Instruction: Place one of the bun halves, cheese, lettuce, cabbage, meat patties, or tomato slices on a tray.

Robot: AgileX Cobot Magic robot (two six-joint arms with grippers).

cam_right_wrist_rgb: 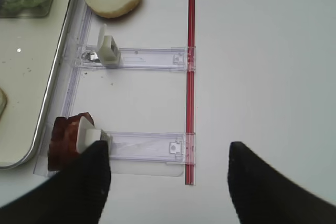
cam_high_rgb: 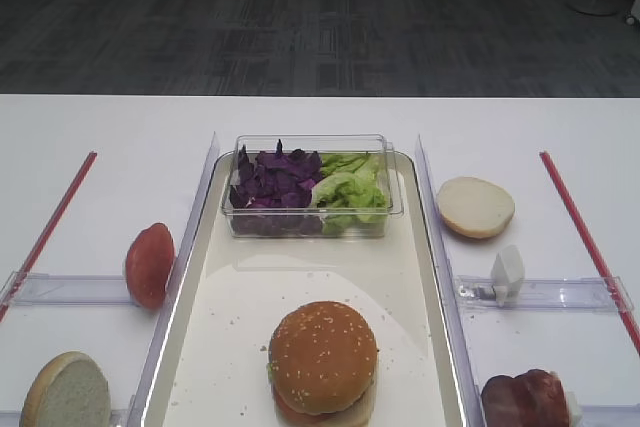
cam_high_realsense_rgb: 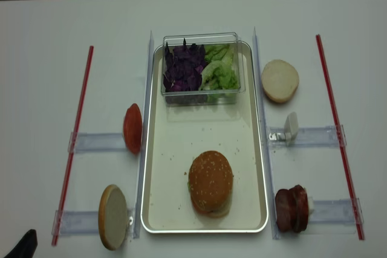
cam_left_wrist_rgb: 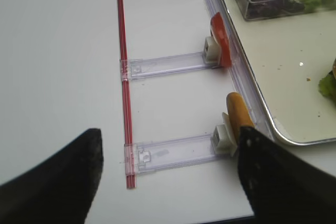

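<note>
The cream tray [cam_high_realsense_rgb: 154, 167] lies mid-table. On it stands a stacked burger capped by the seeded bun half [cam_high_rgb: 322, 350] [cam_high_realsense_rgb: 210, 179]. A clear box holds purple cabbage [cam_high_rgb: 272, 179] and lettuce [cam_high_rgb: 352, 187]. A tomato slice [cam_high_rgb: 150, 264] [cam_left_wrist_rgb: 219, 38] stands left of the tray. The meat patties [cam_high_realsense_rgb: 292, 208] [cam_right_wrist_rgb: 63, 140] stand to its right. Cheese is out of view. My right gripper [cam_right_wrist_rgb: 168, 184] hovers open beside the patties, holding nothing. My left gripper [cam_left_wrist_rgb: 168, 177] is open and empty over the left rail.
A pale bread round [cam_high_realsense_rgb: 279, 80] lies right of the tray, and another [cam_high_realsense_rgb: 113, 217] stands on edge at the front left. Clear rails with white stops [cam_right_wrist_rgb: 110, 51] and red strips [cam_right_wrist_rgb: 191, 77] [cam_left_wrist_rgb: 124, 77] flank the tray.
</note>
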